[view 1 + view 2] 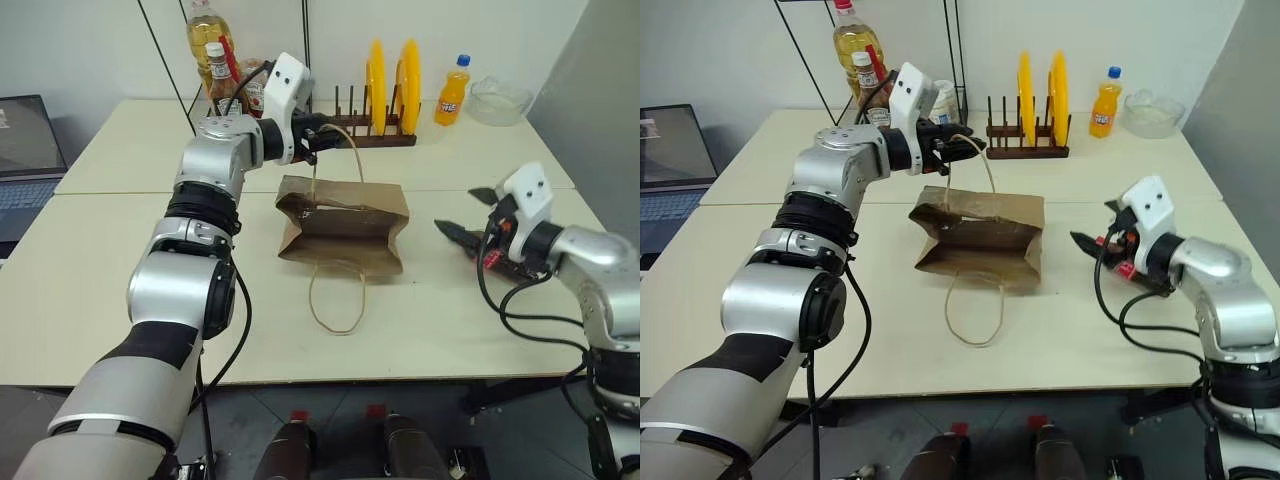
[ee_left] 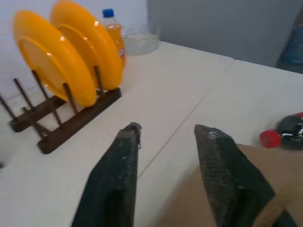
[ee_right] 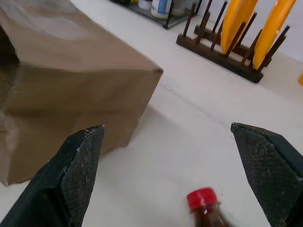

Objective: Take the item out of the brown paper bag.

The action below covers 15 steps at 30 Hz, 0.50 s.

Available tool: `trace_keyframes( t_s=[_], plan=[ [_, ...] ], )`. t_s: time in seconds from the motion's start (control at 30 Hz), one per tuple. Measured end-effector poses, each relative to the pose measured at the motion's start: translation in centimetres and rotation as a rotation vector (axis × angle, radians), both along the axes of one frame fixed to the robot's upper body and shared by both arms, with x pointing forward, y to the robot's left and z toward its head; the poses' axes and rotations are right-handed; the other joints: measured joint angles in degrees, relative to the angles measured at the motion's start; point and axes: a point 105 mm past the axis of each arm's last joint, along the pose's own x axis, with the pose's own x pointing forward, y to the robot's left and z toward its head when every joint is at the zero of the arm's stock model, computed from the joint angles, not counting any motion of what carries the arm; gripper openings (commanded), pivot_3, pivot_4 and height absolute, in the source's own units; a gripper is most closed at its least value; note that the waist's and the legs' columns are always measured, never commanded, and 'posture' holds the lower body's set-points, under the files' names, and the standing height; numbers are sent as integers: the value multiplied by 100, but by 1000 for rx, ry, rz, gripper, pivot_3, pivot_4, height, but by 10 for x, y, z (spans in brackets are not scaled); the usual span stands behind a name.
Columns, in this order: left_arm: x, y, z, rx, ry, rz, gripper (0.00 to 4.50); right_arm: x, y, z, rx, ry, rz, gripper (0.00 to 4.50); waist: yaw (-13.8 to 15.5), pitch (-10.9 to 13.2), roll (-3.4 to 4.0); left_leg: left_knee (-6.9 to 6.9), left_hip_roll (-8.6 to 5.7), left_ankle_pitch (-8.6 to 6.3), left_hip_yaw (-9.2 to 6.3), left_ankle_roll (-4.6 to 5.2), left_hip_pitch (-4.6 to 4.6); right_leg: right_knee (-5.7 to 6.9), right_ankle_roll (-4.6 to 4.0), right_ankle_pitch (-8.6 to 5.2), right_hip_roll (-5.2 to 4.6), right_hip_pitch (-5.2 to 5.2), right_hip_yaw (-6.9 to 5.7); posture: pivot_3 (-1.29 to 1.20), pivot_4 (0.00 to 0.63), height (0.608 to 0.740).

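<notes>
- Nearest, lower centre of the head view: the front cord handle of the brown paper bag lies looped flat on the table.
- The bag lies on its side mid-frame, crumpled, with its mouth toward the near side.
- Right gripper, right of centre, is just beside the bag's right end. Its fingers are spread very wide with nothing between them.
- The item lies on the table right at the right gripper, outside the bag and apart from it. It reads as a small dark thing with a red cap.
- Left gripper, upper centre, sits above the bag's far edge. Its fingers are partly open and pinch nothing.
- The rear cord handle arcs up to the left gripper. Can't tell if it rests on a finger.
- Far edge of the table: plate rack with yellow plates, orange drink bottle, clear bowl, and condiment bottles at upper left.
- Step, judged: the item looks already out and set down, so this is the release stage.
- Next move calls for lifting both arms clear without nudging the item or snagging the cord.
</notes>
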Motion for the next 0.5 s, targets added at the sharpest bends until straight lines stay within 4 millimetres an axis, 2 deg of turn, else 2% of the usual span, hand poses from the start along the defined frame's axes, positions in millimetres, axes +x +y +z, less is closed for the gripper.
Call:
trace_keyframes(
  t_s=[0.07,0.13,0.37,0.5],
  plan=[
    [4,9,-1,-8,-2,51,3735,2,2,-6,-5,-13,-26,4500,10,0,0,1,0,0,0,0,0,3,0,0,1,-1,0,0,150,740],
    [8,14,0,-5,-17,89,4405,5,1,-3,-7,-52,-57,4500,11,0,0,1,1,0,-2,0,1,3,0,0,2,-1,-2,0,150,740],
    [13,28,-1,-2,-31,168,4480,17,-10,-6,-8,-91,-128,4500,7,0,0,-2,2,0,1,0,2,3,0,0,4,-1,-2,0,150,740],
    [17,34,-4,9,-41,215,4480,23,-6,-11,-4,-97,-134,4500,0,0,0,-2,2,1,0,0,2,3,0,0,4,-1,-2,0,150,740]
  ],
)
